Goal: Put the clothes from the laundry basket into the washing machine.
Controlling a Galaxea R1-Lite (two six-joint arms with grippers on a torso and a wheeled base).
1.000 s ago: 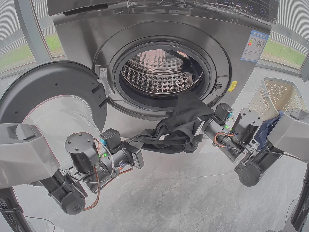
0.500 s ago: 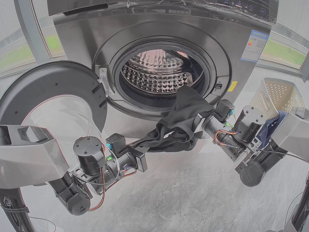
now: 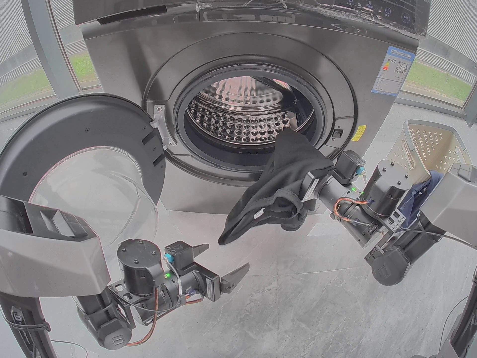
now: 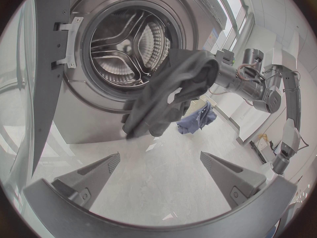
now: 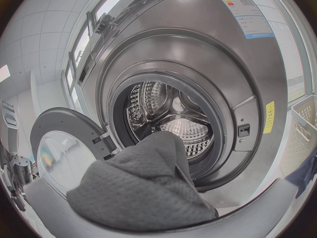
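- While clamped in the right gripper [image 3: 303,192], hanging before the lower right rim of the drum opening: black garment [image 3: 276,190], bunched, upper fold level with the rim, loose end dangling toward the floor [image 3: 298,299] and clear of it. Cannot tell whether touching the rim.
- Right gripper fingers buried in the cloth, closed on the bunched part; from the right wrist, dark fabric heaped in front of the opening.
- Left gripper [image 3: 227,256]: low, near the floor, below and to the left of the black garment, well apart from it; fingers spread wide, holding nothing.
- Washing machine [image 3: 124,60]: front-loader, round door [image 3: 74,135] swung open to the left, perforated steel drum [image 3: 238,120] exposed.
- Laundry basket [image 3: 427,145]: pale, perforated, on the right beside the washing machine, behind the right arm.
- Blue garment [image 3: 415,197]: at the basket, spilling over its near side.
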